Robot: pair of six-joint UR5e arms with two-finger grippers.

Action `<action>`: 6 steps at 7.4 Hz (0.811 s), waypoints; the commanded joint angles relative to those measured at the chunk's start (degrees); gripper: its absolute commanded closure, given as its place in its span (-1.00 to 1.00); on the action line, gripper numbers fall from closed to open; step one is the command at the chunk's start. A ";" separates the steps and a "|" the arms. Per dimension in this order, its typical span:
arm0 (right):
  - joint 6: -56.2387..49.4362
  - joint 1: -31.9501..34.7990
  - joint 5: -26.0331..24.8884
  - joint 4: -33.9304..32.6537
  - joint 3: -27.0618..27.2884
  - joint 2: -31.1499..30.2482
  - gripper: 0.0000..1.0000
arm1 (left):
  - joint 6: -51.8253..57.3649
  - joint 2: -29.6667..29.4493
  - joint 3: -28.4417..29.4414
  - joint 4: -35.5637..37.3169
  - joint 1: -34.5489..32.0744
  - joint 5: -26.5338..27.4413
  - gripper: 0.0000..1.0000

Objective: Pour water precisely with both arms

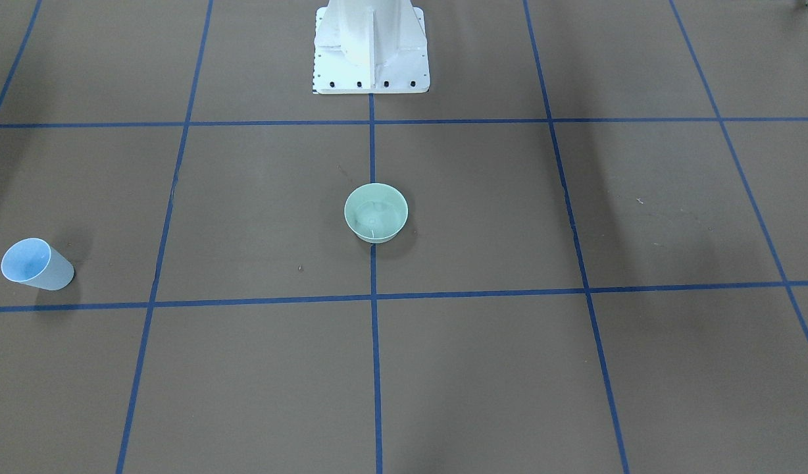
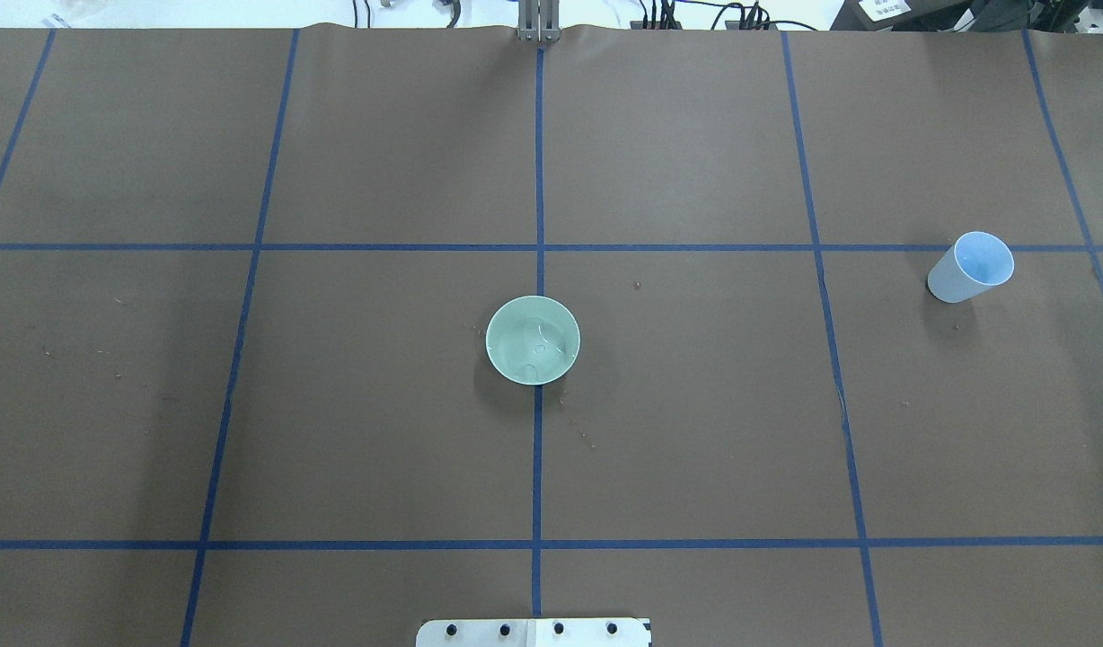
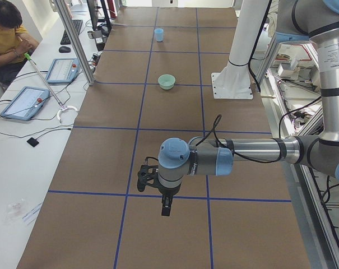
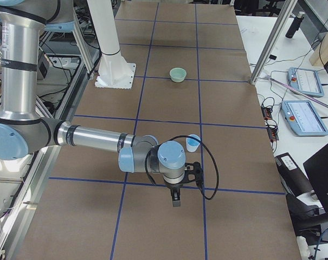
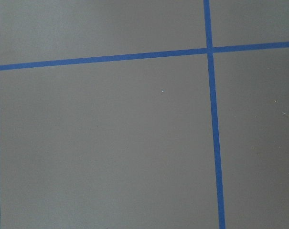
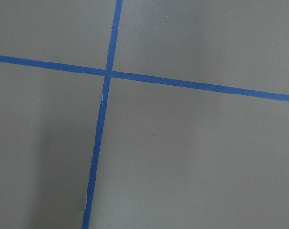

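At the middle of the tabletop stands the pale green bowl, faint glints of water inside it. Well apart, on the robot's right side, sits the pale blue cup, upright. Left fingers and right fingers hang above the tabletop near its ends, pointing down, holding nothing; whether they are parted or closed I cannot tell from the side views.

The left arm's pincer hangs over the bench, well nearer than the green bowl; a blue cup stands beyond that bowl.
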 commanded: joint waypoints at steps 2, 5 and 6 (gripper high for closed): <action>-0.05 -0.40 0.00 0.09 0.02 0.07 -1.00 | -0.02 -0.35 -1.08 -1.17 0.53 -0.92 -1.00; 0.03 -0.58 -0.09 0.18 0.02 0.07 -1.00 | -3.78 -4.81 -2.06 -12.80 3.86 -6.02 -1.00; 0.03 -0.58 -0.09 0.26 0.02 0.07 -1.00 | -4.23 -7.36 -1.10 -19.74 5.52 -6.02 -1.00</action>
